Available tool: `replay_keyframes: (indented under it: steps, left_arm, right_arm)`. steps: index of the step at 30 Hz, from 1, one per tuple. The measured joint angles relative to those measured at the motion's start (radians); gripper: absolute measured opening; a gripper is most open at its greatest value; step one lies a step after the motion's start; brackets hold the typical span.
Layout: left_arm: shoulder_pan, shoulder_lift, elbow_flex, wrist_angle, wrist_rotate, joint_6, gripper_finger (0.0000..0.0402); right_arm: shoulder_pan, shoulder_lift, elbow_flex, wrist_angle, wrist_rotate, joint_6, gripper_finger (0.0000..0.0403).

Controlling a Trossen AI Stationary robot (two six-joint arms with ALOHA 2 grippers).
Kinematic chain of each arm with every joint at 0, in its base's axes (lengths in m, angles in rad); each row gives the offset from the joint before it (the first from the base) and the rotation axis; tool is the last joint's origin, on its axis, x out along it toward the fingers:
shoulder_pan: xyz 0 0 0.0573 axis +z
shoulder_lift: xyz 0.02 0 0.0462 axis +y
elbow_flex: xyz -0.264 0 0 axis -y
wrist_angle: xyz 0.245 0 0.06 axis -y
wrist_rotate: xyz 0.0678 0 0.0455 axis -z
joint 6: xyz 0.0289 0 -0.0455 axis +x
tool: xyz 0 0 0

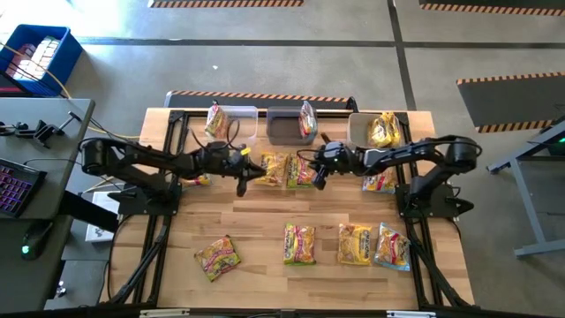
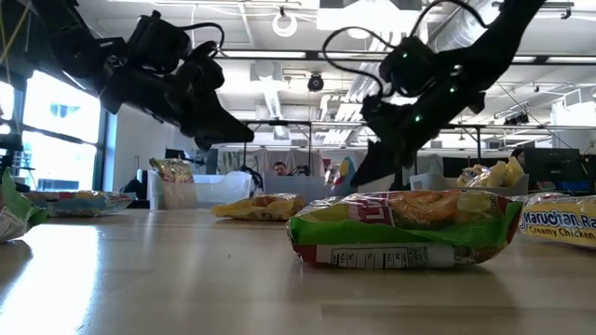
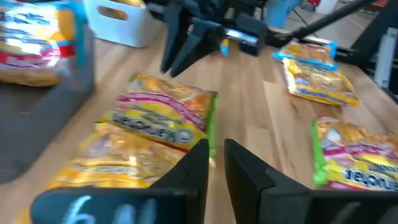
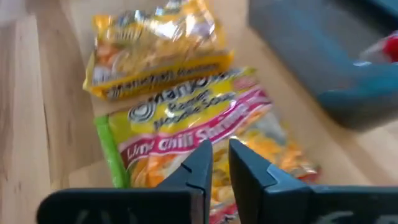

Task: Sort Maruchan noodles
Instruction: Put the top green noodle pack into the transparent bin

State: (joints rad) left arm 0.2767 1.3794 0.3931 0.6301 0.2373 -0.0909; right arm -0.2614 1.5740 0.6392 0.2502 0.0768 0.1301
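Packets of Maruchan noodles lie scattered over the wooden table, in three groups. Front row in the high view: a green-edged packet lying askew toward the left, then a second green-edged packet, a yellow packet and a blue-edged packet close together toward the right. Middle of the table: a yellow packet just beside a chili packet with pink and green printing, the two between the grippers. Another packet lies under the right arm, and one partly hidden under the left arm. Three bins stand along the far edge: left clear bin with one packet upright in it, middle dark bin with one packet leaning at its right end, right bin holding yellow packets. Left gripper hangs above the table just left of the centre pair; in its wrist view the fingers stand nearly together with a narrow gap, holding nothing. Right gripper hangs over the chili packet; its fingers also show only a narrow gap, nothing pinched. In the low view both grippers are clear of the tabletop.
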Motion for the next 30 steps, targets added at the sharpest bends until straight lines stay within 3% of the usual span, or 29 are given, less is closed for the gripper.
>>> replay_keyframes:
  steps: [6,17,30]
  left_arm:
    - [-0.097,0.05,0.0,-0.003,-0.068,0.006,0.0075]
    - [-0.285,0.279,0.125,-0.004,-0.306,0.139,0.0131]
    - [-0.363,0.511,0.302,-0.049,-0.404,0.208,0.0194]
  right_arm:
    - [0.047,0.07,0.037,-0.058,-0.02,-0.002,0.0003]
    - [0.179,0.072,0.037,-0.081,-0.009,0.114,0.0001]
    - [0.268,0.073,0.035,-0.059,0.029,0.168,0.0]
